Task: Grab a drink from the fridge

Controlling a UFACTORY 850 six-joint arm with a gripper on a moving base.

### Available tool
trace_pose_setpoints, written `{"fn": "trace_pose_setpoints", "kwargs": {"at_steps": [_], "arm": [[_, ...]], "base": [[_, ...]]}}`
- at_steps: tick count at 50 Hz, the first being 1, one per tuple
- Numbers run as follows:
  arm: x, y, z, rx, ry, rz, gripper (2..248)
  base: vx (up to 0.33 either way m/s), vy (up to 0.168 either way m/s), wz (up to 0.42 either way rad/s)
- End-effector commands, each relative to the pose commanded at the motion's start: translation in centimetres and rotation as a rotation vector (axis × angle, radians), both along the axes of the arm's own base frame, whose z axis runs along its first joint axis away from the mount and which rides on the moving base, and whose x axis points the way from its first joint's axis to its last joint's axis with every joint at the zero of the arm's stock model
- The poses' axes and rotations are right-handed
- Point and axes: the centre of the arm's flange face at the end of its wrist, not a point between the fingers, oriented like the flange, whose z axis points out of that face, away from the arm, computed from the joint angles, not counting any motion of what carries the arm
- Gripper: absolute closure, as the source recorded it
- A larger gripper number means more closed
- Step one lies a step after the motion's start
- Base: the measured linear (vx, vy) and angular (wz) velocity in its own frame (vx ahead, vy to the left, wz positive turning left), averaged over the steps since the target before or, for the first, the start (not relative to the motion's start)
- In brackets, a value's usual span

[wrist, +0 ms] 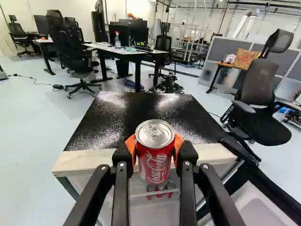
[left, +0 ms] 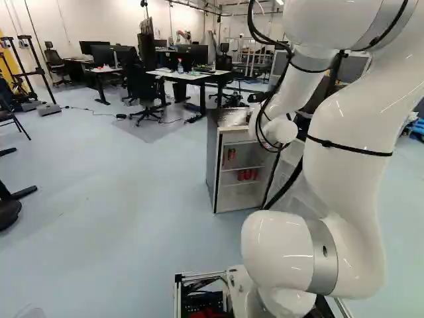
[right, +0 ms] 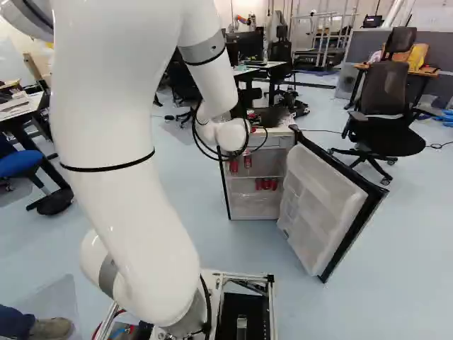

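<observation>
Between its orange pads, my gripper is shut on a red drink can, upright with its silver lid up. Behind the can stands the fridge, with its dark top beyond the fingers. More red cans stand on a shelf lower down. The open fridge shows cans on its shelf, and its door stands swung open. In the left base view the fridge is partly hidden by my arm. The wrist hides most of the gripper in both base views.
Black office chairs stand right of the fridge and behind it. Desks with monitors are farther back. The open door juts toward the base at the right. A person's shoe shows at the near left of the right base view.
</observation>
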Motion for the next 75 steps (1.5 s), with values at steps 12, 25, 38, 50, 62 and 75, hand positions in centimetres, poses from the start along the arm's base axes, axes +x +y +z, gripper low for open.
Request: {"fn": "trace_pose_setpoints", "kwargs": {"at_steps": [12, 25, 38, 50, 62, 75], "arm": [[1.1, -0.1, 0.6, -0.005, 0.005, 0.002, 151], [2.4, -0.2, 0.3, -0.004, 0.030, 0.006, 151], [3.8, -0.2, 0.0, -0.005, 0.046, 0.013, 151], [5.2, -0.1, -0.2, -0.007, 0.040, 0.021, 151], [6.7, 0.0, -0.3, -0.009, 0.033, 0.030, 151], [8.3, 0.3, -0.5, -0.011, 0.025, 0.043, 151]], "base": [[0.000, 0.000, 0.000], [0.000, 0.000, 0.000], [0.000, 0.000, 0.000], [0.000, 0.000, 0.000], [0.000, 0.000, 0.000], [0.000, 0.000, 0.000]]}}
